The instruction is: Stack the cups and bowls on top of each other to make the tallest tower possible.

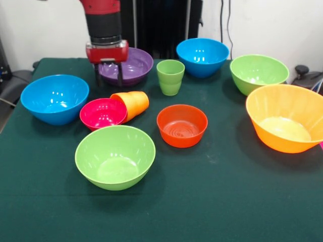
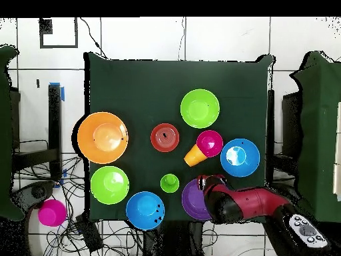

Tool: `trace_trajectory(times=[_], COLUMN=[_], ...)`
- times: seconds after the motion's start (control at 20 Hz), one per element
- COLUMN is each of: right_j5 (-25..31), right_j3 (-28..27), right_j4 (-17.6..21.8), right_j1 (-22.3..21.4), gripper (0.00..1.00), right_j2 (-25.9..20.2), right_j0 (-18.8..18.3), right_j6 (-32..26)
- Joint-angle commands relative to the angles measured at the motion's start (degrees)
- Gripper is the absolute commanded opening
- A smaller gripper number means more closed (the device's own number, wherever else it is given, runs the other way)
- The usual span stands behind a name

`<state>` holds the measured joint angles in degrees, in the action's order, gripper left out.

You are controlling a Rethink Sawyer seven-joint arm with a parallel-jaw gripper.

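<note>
Your claw (image 1: 107, 74) hangs open and empty in front of the purple bowl (image 1: 132, 64). The orange cup (image 1: 132, 103) lies tipped just camera-side of it, mouth against the pink bowl (image 1: 102, 113), long axis across the table (image 1: 212, 201). No readable labels.

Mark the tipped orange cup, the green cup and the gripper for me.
orange cup (image 1: 133, 103): front view, on its side wall.
green cup (image 1: 170, 80): front view, on its outer wall.
gripper (image 1: 108, 75): front view, midway between its fingertips.
</note>
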<state>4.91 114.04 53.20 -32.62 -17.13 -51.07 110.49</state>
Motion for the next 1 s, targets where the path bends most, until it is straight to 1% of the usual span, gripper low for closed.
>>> trace_trajectory(times=[0.05, 0.15, 0.35, 0.45, 0.7, 1.0], right_j5=[8.6, 8.3, 7.3, 7.8, 6.9, 6.8], right_j3=[-0.2, -0.2, -0.3, -0.5, -0.5, -1.5], right_j4=[-1.4, -0.8, 0.3, 0.4, 0.9, 0.9], right_j1=[-0.2, 0.5, 0.5, 0.7, -0.2, 1.4], gripper=[1.0, 1.0, 1.0, 1.0, 1.0, 1.0], right_j2=[-6.5, -6.9, -7.1, -6.8, -6.4, -6.6], right_j0=[0.8, 0.5, 0.2, 0.3, 1.2, 1.3], right_j6=[-4.7, -4.3, -3.7, -3.8, -3.0, -2.9])
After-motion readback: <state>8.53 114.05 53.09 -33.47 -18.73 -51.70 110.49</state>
